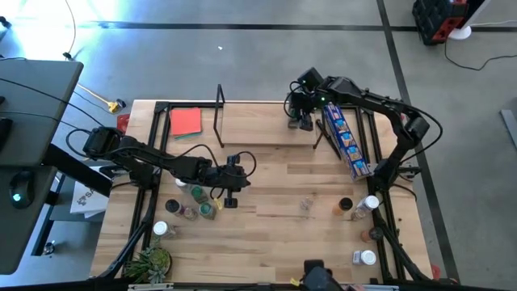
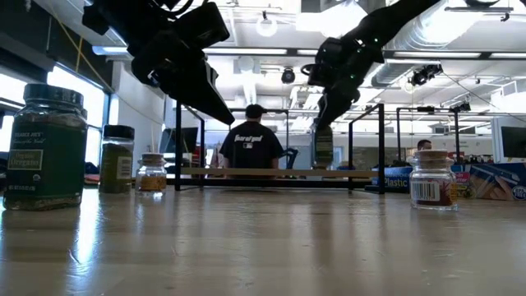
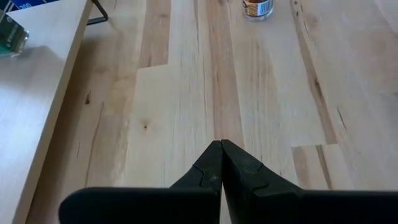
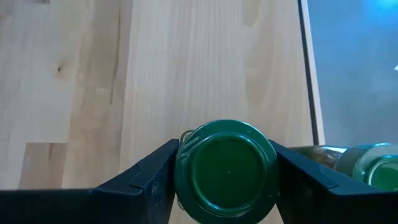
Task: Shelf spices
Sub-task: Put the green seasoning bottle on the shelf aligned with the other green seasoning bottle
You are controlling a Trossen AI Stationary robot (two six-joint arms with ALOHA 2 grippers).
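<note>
Here the right gripper [image 4: 227, 177] has its jaws set around a green-capped jar [image 4: 227, 169], one finger against each side of the cap, over the pale board of the shelf [image 4: 205, 56]. In the view from above, this gripper [image 1: 303, 120] sits at the back of the table, over the shelf board [image 1: 266, 129], with the long blue box just beside it. From table height the jar [image 2: 322, 146] hangs upright under the arm, its base at or very near the board; I cannot tell whether it already rests there.

The step in hand looks like setting this jar down on the shelf. To do it well, the jar should stay upright, the base should meet the board fully before the fingers spread, and the gripper should then lift straight up so the fingers do not drag the cap. A second green-capped jar [image 4: 373, 165] lies close by, so the release wants care on that side.

The left gripper [image 3: 221, 163] waits over bare table with its jaws pressed together, holding nothing, near the cluster of jars [image 1: 194, 206] at the front left. More jars [image 1: 367, 204] stand at the front right, well apart from the shelf.
</note>
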